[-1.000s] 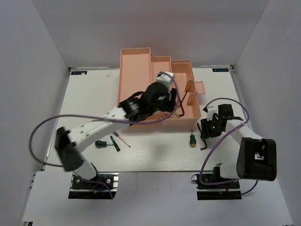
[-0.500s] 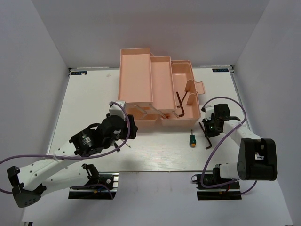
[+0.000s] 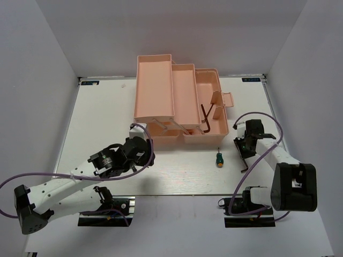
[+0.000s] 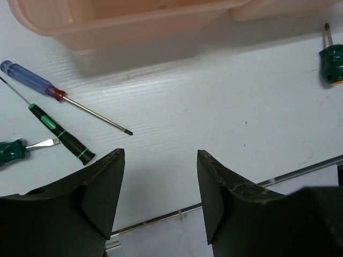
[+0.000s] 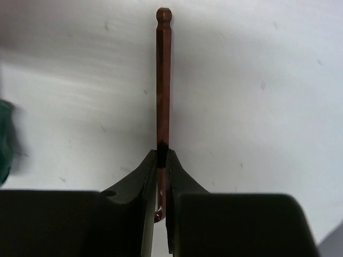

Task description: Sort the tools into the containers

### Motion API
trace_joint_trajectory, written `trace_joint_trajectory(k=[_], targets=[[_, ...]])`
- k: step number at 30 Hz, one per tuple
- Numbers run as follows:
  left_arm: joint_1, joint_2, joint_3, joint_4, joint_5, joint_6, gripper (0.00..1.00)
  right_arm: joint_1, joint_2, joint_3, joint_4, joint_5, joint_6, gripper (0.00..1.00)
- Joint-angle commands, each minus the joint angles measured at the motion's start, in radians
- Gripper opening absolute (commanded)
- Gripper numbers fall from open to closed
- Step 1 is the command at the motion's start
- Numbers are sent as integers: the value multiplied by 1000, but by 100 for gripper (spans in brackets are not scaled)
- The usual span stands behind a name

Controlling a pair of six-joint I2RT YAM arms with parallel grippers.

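The peach-pink toolbox (image 3: pixel 155 85) stands open at the back, its trays folded out. Two dark hex keys (image 3: pixel 206 119) lie in its right compartment. My right gripper (image 5: pixel 162 152) is shut on another hex key (image 5: pixel 163 80), held low over the table right of the toolbox; the key also shows in the top view (image 3: pixel 244 163). A stubby green screwdriver (image 3: pixel 218 158) lies to its left. My left gripper (image 4: pixel 161 160) is open and empty above the table in front of the toolbox. Near it lie a blue-purple screwdriver (image 4: pixel 32 80), a black-and-green one (image 4: pixel 59 131) and a green one (image 4: pixel 10 150).
The toolbox's front wall (image 4: pixel 144 24) is just beyond the left gripper. The table's near edge (image 4: pixel 161 220) runs right under the left fingers. In the top view the left arm (image 3: pixel 69 179) covers the screwdrivers at the front left. White walls enclose the table.
My left arm has pulled back from over the toolbox to the near table in front of it. My right gripper has shifted slightly right with the hex key.
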State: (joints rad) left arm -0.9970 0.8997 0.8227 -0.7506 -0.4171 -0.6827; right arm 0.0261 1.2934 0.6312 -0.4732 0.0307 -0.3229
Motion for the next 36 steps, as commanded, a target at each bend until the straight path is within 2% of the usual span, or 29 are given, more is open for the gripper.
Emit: trace_joint_trajectory(k=[1, 5, 7, 12, 16, 17, 19, 24, 27, 28, 30, 31, 34, 36], targets=[[-2, -7, -23, -3, 26, -12, 66, -12, -95, 70, -103, 66, -7, 0], [-2, -7, -33, -42, 1, -54, 66, -15, -163, 137, -192, 75, -12, 0], [-2, 17, -46, -90, -28, -119, 69, -12, -207, 180, -234, 48, -10, 0], [-2, 5, -150, -61, -40, -192, 70, -15, -279, 307, -289, -183, -19, 0], [-2, -4, -171, -58, -49, -233, 71, 6, -178, 479, -329, -412, 18, 0], [-2, 5, -171, -58, -75, -233, 73, 21, -102, 561, -329, -432, 60, 0], [-2, 14, -171, -94, -94, -268, 75, 64, -60, 638, -308, -489, 90, 0], [20, 15, -206, -113, -141, -311, 78, 150, 192, 804, -275, -497, 194, 0], [20, 33, -206, -164, -176, -371, 78, 190, 286, 828, -248, -468, 231, 1], [20, 33, -197, -180, -190, -385, 78, 204, 296, 828, -234, -457, 238, 18], [20, 12, -183, -252, -213, -460, 81, 207, 323, 831, -197, -420, 263, 35], [20, -1, -174, -274, -227, -487, 87, 212, 325, 832, -185, -410, 265, 43], [20, -65, -174, -354, -249, -610, 91, 207, 314, 823, -179, -399, 265, 46], [20, -100, -174, -401, -262, -694, 94, 204, 253, 794, -159, -382, 259, 46]])
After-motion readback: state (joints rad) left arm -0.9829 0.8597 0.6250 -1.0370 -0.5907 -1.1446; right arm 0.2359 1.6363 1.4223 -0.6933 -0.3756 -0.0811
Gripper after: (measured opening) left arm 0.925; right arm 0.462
